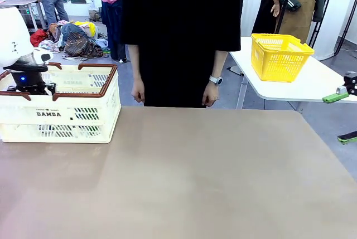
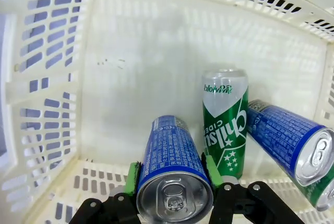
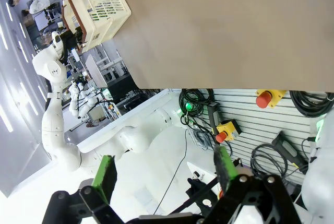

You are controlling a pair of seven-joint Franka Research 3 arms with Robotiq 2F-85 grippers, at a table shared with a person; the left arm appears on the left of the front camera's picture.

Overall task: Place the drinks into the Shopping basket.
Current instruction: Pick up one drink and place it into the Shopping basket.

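Left gripper (image 2: 175, 182) inside cream slotted plastic basket (image 2: 130, 78), jaws clamping blue metal can (image 2: 172, 169) above basket floor, beside green can (image 2: 224, 125). Next: release. Right gripper (image 3: 164, 174) jaws wide, empty.

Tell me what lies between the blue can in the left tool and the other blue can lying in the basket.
In the left wrist view, a green can lies between the held blue can and the other blue can.

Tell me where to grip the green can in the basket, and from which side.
Grip the green can across its round body near the silver top, coming from above: it lies on its side, with a blue can leaning beside it, so the top is the free end.
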